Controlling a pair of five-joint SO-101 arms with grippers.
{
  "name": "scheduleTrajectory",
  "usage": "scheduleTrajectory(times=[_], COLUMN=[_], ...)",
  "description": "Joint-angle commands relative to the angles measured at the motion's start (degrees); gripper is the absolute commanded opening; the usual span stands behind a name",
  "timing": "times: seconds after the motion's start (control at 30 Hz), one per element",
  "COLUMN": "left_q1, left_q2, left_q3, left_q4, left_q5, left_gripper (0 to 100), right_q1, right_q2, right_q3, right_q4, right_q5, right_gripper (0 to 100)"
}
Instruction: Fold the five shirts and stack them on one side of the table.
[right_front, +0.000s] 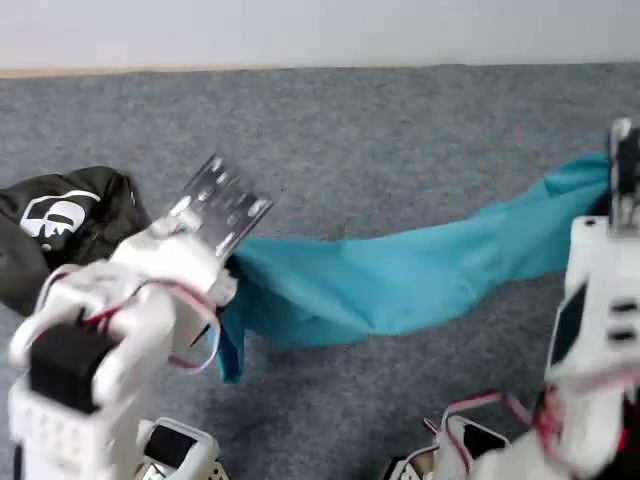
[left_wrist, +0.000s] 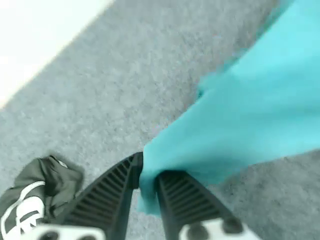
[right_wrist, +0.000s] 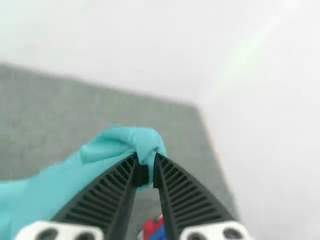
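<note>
The left gripper (left_wrist: 147, 172) and right gripper (right_wrist: 145, 167) each clamp an end of the teal shirt (right_front: 400, 275). Lower both evenly (tension matched) so it lands flat on the table (right_front: 350, 130).

Shirts: more than 2. 1 teal shirt (right_front: 400, 275), 1 black shirt (right_front: 60, 225) with white print. Arms: 2. 1 left arm (right_front: 120, 320), 1 right arm (right_front: 600, 310). Jaws: 2 pairs, 1 per arm. Grey surface (right_front: 380, 140): 1.

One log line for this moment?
left jaws: shut on teal shirt; right jaws: shut on it; shirt stretched between; black shirt bunched aside
</note>
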Motion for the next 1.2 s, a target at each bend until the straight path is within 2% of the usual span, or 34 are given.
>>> scheduleTrajectory(times=[0.0,0.17,0.27,0.47,0.63,0.73,0.87,1.0,1.17], left_q1=[-0.6,-0.6,-1.8,-13.0,-17.9,-20.7,-22.6,-20.9,-13.7], left_q2=[-3.4,-1.1,1.9,13.0,30.0,39.3,45.3,44.6,41.2], left_q3=[-1.5,6.4,13.9,28.8,29.0,22.6,12.3,4.7,-0.1], left_q4=[0.4,-0.2,-3.3,-23.4,-34.5,-32.8,-26.3,-20.9,-11.5], left_q5=[0.4,0.1,0.1,0.1,0.0,0.3,0.0,-1.7,-5.6], left_gripper=[0,0,0,0,1,11,24,25,25], right_q1=[0.0,-7.3,-12.1,-16.0,-16.1,-16.2,-16.1,-15.9,-15.9], right_q2=[1.2,12.6,21.1,39.4,50.2,53.0,53.6,53.4,53.6], right_q3=[-1.0,3.5,7.6,9.9,9.8,9.8,9.8,9.8,9.8], right_q4=[-2.8,-0.9,-1.4,-8.3,-14.5,-15.9,-16.0,-16.0,-16.0], right_q5=[0.4,-0.6,-3.2,-4.8,-6.0,-6.0,-6.0,-6.0,-6.0], right_gripper=[1.1,1.1,1.1,1.1,1.1,1.1,1.1,1.1,1.1])
